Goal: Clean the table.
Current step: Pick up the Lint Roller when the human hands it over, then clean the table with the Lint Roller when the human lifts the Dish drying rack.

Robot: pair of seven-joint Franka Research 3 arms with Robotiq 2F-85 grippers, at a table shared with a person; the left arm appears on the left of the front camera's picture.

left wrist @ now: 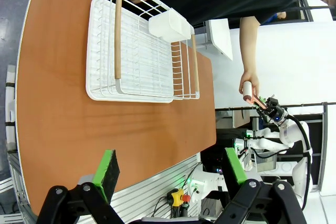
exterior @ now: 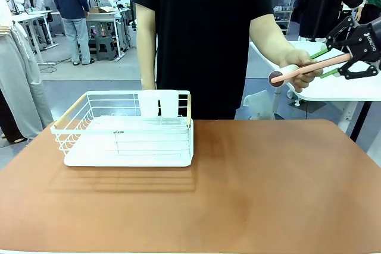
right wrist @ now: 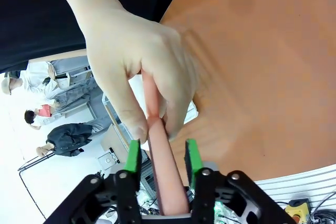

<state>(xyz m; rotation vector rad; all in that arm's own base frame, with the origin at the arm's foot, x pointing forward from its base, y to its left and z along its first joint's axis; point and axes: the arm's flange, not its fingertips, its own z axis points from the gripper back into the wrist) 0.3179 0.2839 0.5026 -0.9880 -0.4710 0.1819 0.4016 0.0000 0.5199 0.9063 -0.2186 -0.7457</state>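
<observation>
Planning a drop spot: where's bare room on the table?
Free: right half of the table, right of the white rack, and the near strip in front of it. Crowded: past the far right corner, where the person's hand and right claw meet around the pink-handled tool.

One table [exterior: 268, 194], right across the near scene. One white wire rack [exterior: 128, 147] on its far left, and count two wooden handles on it, left [exterior: 70, 111] and right [exterior: 189, 108]. One white cup [exterior: 158, 103] on the rack's far rim. One person at the far side, one hand [exterior: 297, 63] out to the right. One pink-handled tool [exterior: 280, 77] there. One white table [exterior: 357, 90] beyond. Two grippers, left gripper [left wrist: 170, 169] and right gripper [exterior: 323, 63], two green pads apiece.
</observation>
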